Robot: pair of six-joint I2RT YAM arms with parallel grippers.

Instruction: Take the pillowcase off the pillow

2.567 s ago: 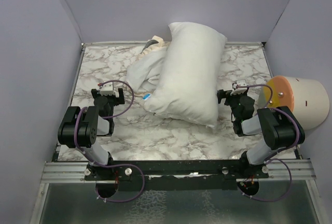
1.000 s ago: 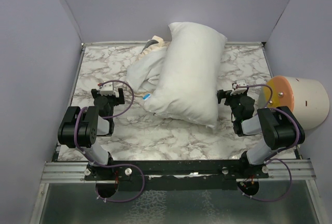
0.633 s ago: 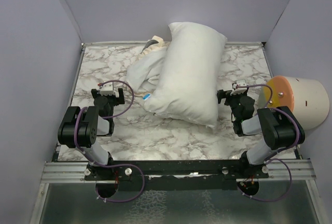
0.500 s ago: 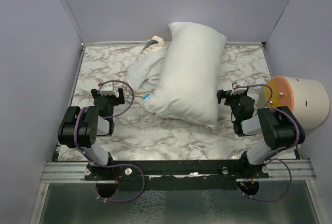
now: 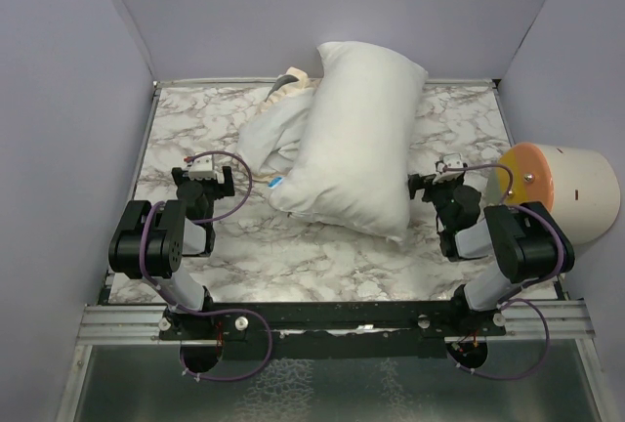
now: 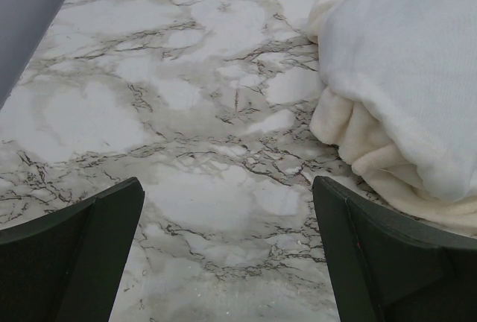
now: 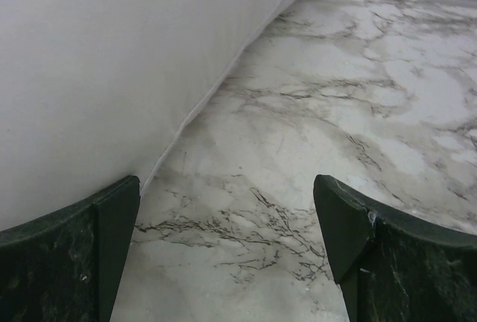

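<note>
The pillow point(image 5: 356, 134) lies between the left claw point(image 6: 227, 195) and the right claw point(image 7: 227, 188), both spread and empty. Other crumpled cloth point(image 5: 269, 134) lies against the pillow's left side.

top camera overlooks the table point(image 5: 293, 256); wrist cameras skim it low, flanking the pillow point(image 5: 356, 139).

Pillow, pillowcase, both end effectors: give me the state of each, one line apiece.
pillow: still in its cover, lying on the table.
pillowcase: still on the pillow.
left end effector: open, empty, above the table near the crumpled cloth.
right end effector: open, empty, beside the pillow's edge.
</note>
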